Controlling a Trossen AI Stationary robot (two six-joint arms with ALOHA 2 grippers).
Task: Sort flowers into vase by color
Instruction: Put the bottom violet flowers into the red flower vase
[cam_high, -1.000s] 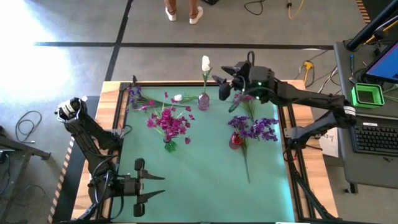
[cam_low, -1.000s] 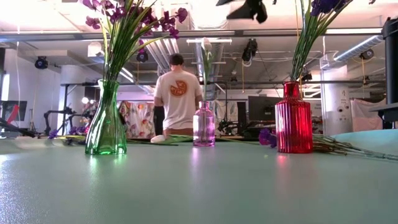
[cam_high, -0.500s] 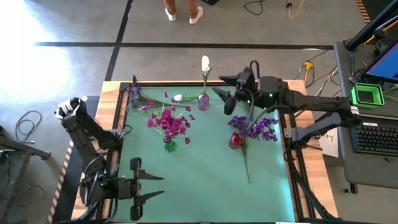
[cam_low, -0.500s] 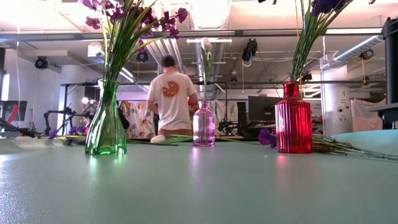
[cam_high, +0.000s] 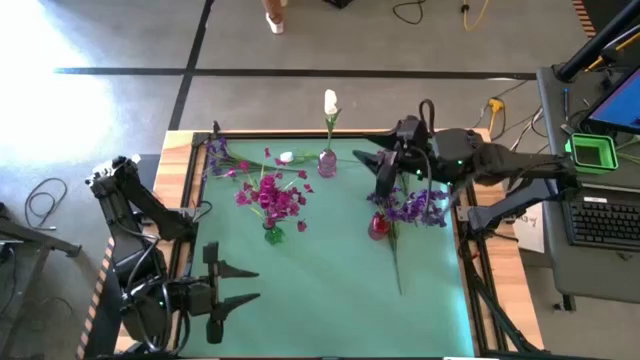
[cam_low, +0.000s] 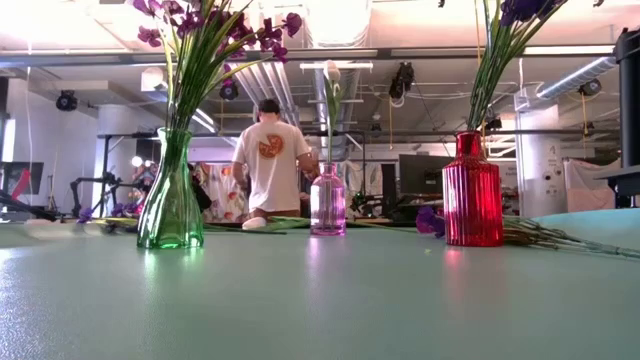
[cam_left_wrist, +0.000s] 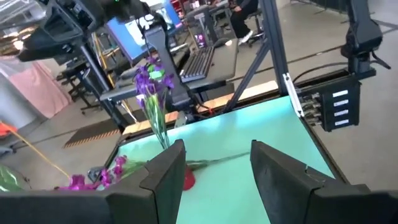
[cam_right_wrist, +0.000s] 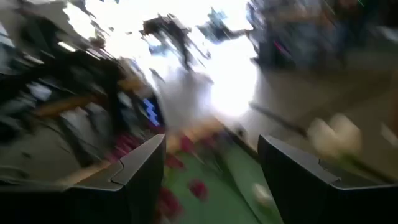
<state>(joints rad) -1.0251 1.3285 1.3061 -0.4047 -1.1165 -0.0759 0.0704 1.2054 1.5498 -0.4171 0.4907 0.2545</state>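
A green vase (cam_high: 272, 236) holds magenta flowers (cam_high: 270, 195). A small purple vase (cam_high: 327, 163) holds one white bud (cam_high: 330, 102). A red vase (cam_high: 378, 227) holds purple flowers (cam_high: 412, 206). All three vases stand upright on the mat. Loose flowers (cam_high: 245, 165) lie flat at the far left, among them a white bud (cam_high: 286, 157). Another stem (cam_high: 395, 262) lies beside the red vase. My right gripper (cam_high: 375, 165) hovers open just beyond the purple blooms, with nothing in it (cam_right_wrist: 211, 146). My left gripper (cam_high: 243, 285) hangs open over the near left corner (cam_left_wrist: 214, 152).
The mat's black frame rail (cam_high: 463, 215) runs along the right edge. A desk with a keyboard (cam_high: 605, 220) stands beyond it. A person (cam_low: 270, 160) stands in the room behind the table. The mat's near middle (cam_high: 320, 300) holds nothing.
My right gripper has swung from the far edge toward the table's right and near side and risen, and now stands by the red vase's purple flowers. My left gripper has risen over the near left corner. The person behind the table has walked to the left.
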